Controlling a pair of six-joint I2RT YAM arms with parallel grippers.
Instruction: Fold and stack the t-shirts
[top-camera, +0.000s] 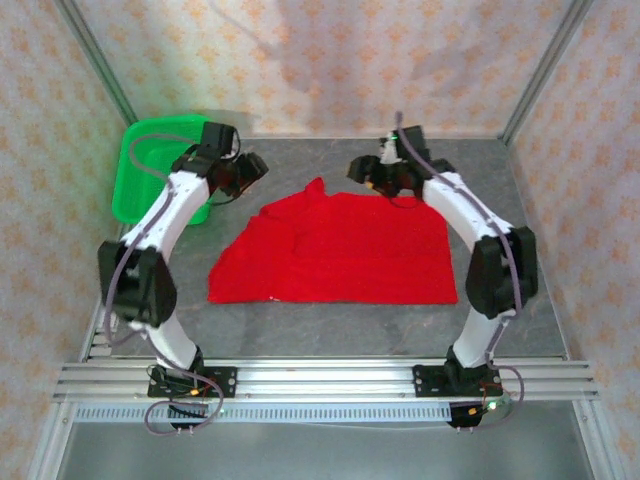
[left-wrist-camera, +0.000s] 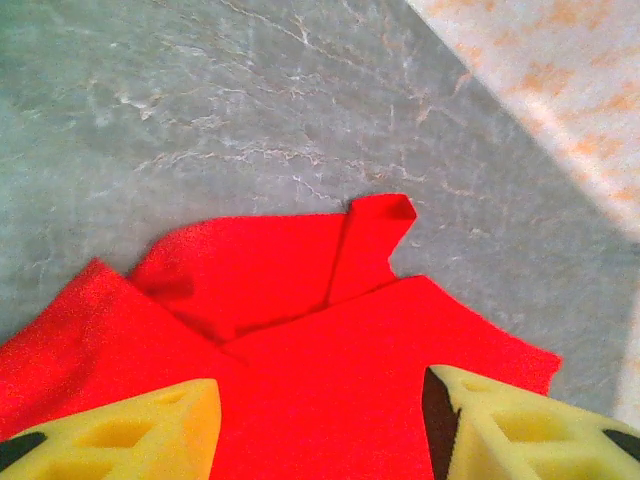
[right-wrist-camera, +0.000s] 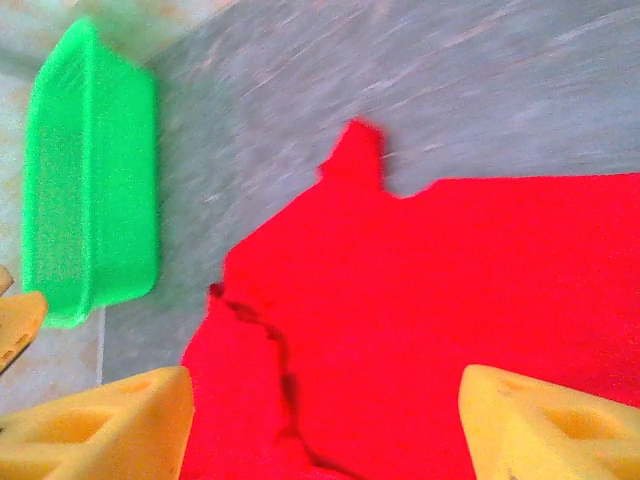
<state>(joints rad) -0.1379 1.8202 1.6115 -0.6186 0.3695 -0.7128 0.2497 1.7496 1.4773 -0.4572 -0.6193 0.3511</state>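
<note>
One bright red t-shirt (top-camera: 340, 255) lies folded flat in the middle of the grey table, plain side up, with a small flap (top-camera: 316, 188) poking out at its far edge. My left gripper (top-camera: 252, 166) hovers just beyond the shirt's far left corner. In the left wrist view it (left-wrist-camera: 320, 425) stands open, its yellow fingers (left-wrist-camera: 130, 430) apart over the red cloth (left-wrist-camera: 300, 300) and holding nothing. My right gripper (top-camera: 362, 171) hangs over the far edge near that flap. It (right-wrist-camera: 325, 425) is open too, above the shirt (right-wrist-camera: 430, 290), with nothing between its fingertips (right-wrist-camera: 540, 420).
A green plastic mesh basket (top-camera: 150, 170) stands at the back left of the table, beside the left arm; the right wrist view has the basket (right-wrist-camera: 90, 180) at left. Patterned walls close in the back and sides. Bare grey table (left-wrist-camera: 250, 100) lies beyond the shirt.
</note>
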